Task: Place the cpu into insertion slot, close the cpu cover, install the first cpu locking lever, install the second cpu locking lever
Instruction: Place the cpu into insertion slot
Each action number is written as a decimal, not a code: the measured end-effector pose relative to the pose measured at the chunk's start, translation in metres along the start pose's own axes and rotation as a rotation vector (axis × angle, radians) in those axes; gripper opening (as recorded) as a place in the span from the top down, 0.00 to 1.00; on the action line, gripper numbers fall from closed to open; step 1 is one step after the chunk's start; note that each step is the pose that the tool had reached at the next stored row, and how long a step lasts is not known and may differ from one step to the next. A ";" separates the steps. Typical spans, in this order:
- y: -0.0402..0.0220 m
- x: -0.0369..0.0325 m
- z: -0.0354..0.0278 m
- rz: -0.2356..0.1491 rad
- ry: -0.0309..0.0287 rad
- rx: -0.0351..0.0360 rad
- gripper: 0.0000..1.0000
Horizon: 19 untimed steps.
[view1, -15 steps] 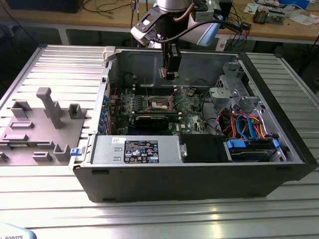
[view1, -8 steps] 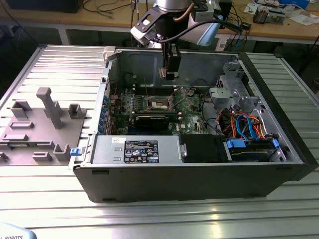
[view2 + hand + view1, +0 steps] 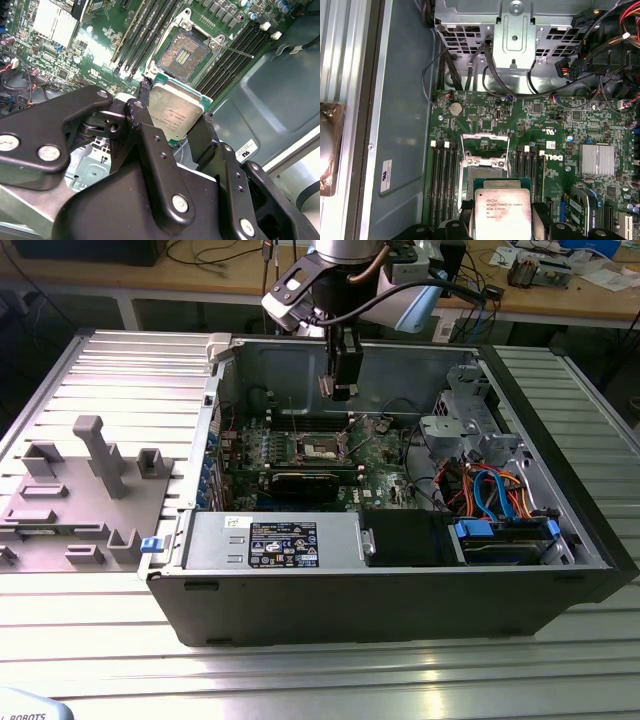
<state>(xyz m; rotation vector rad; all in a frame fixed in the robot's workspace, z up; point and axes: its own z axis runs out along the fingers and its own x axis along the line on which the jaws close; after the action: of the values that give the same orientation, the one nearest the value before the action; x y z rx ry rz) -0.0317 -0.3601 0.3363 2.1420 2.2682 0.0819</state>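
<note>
Item: cpu (image 3: 501,212), silver top up. I see it pinched at two opposite edges by my end effector (image 3: 341,390) and held clear above the green motherboard (image 3: 555,125), near the insertion slot (image 3: 182,52). Slot bare, contacts exposed. The cpu cover (image 3: 485,145) is raised.

Robotics lab or workshop, going by slotted aluminium table (image 3: 300,680), opened computer case (image 3: 350,605) laid on it, grey parts fixture (image 3: 70,510), cluttered wooden benches (image 3: 130,278) behind.
</note>
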 end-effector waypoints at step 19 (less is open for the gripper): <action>0.0000 0.0000 0.0000 0.018 -0.0009 -0.0004 0.46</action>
<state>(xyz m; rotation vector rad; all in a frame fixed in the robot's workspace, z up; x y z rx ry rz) -0.0317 -0.3601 0.3363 2.1617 2.2489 0.0816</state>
